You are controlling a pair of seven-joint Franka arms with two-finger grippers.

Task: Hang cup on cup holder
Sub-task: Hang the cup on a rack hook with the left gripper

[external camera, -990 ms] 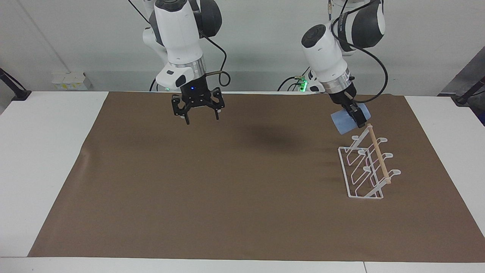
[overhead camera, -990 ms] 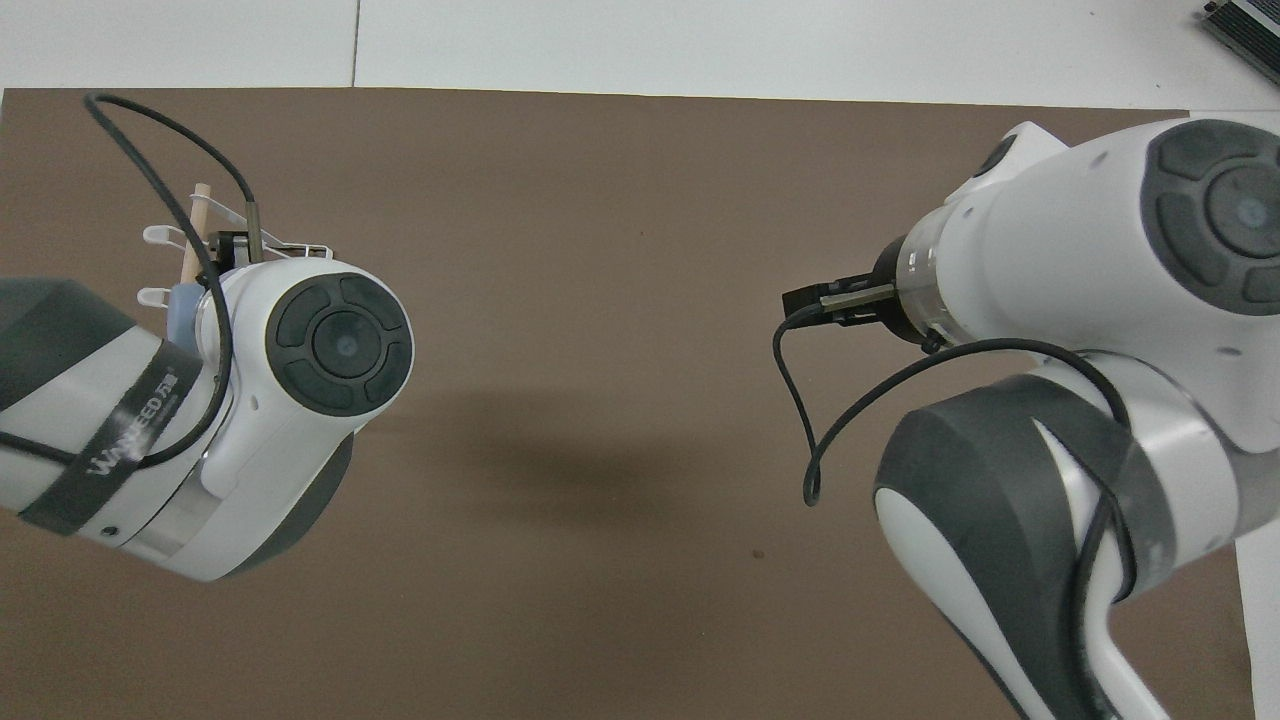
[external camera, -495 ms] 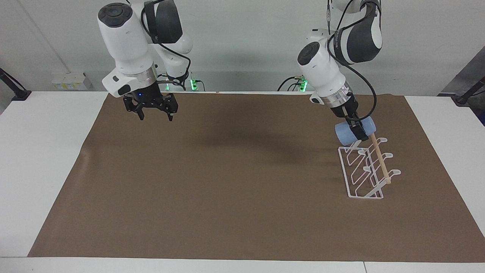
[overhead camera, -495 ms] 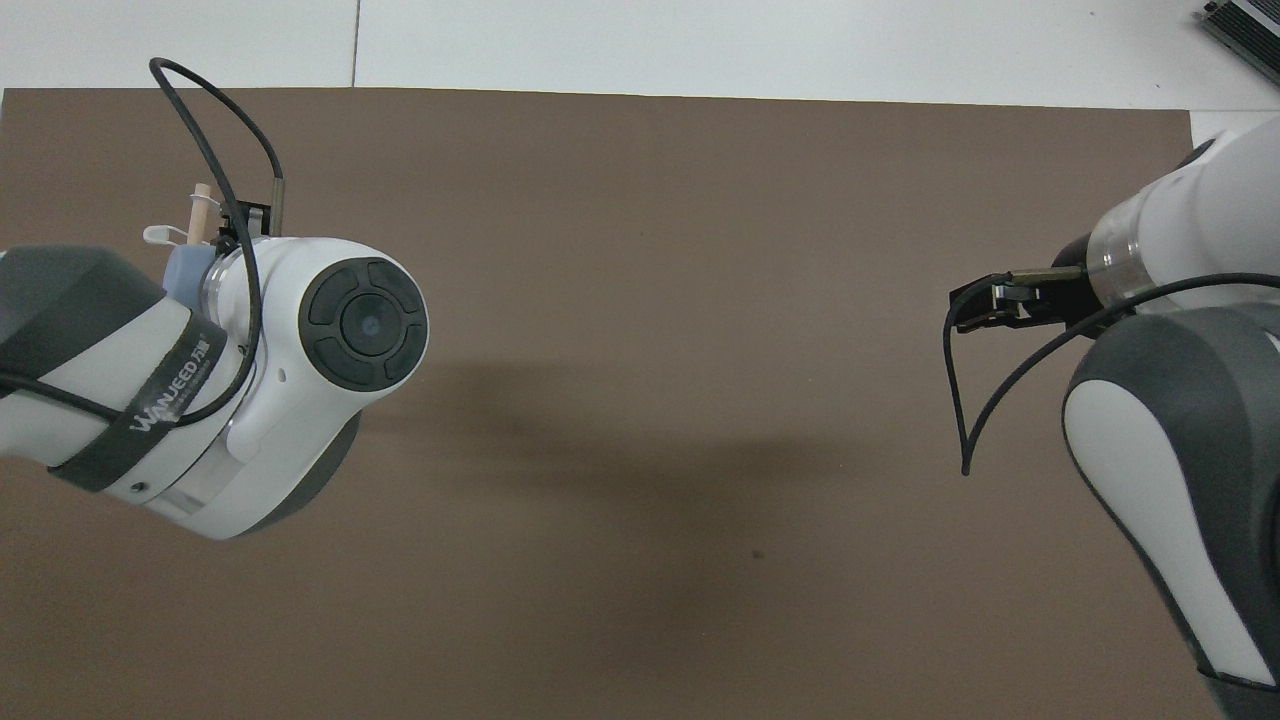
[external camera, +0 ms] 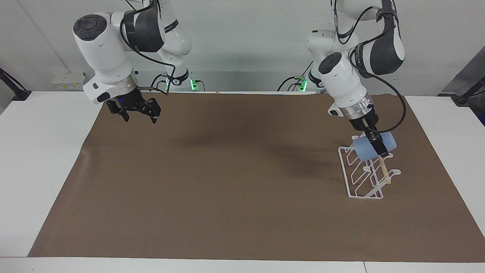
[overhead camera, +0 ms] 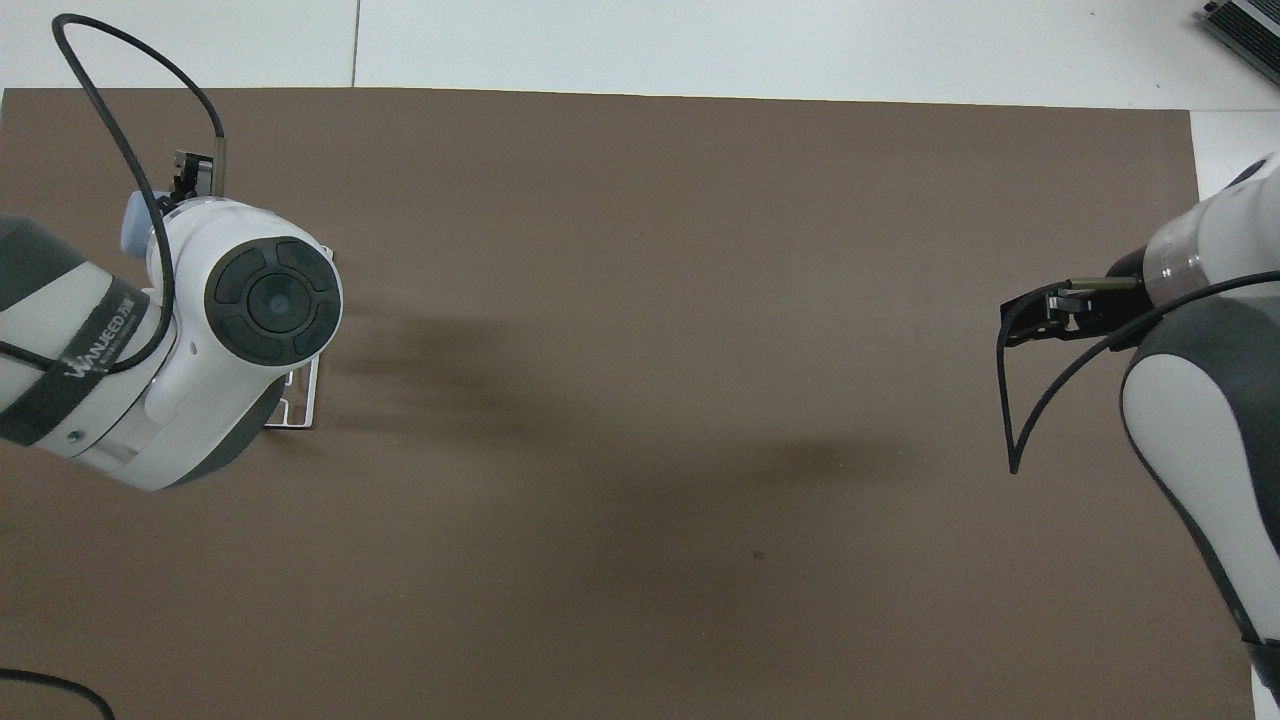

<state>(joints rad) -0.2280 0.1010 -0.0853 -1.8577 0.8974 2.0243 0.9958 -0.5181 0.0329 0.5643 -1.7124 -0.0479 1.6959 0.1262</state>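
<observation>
Worktop (external camera: 57, 159), white, is carrying a brown mat (external camera: 227, 182) that is taking up most of its surface.

Right arm is waiting; right tool (external camera: 133, 110) is hanging over the mat's edge at its own end, fingers spread wide, holding nothing.

Cup holder (external camera: 363, 178) is standing on the mat toward the left arm's end: white wire, looped prongs, wooden rod (external camera: 383, 170) slanting along the top. Judging it light and easy to nudge or tip if the cup is pressed against it.

Left tool (external camera: 375, 146) is hanging over the holder, clamped across the cup (external camera: 365, 149). The cup is lying roughly on its side in the air, right at the upper prongs; whether it is touching them I cannot tell.

Cup is looking like thin, smooth plastic: light, a little springy, likely slippery. Grip across the middle of the wall is seeming right, leaving the open mouth free for a prong.
</observation>
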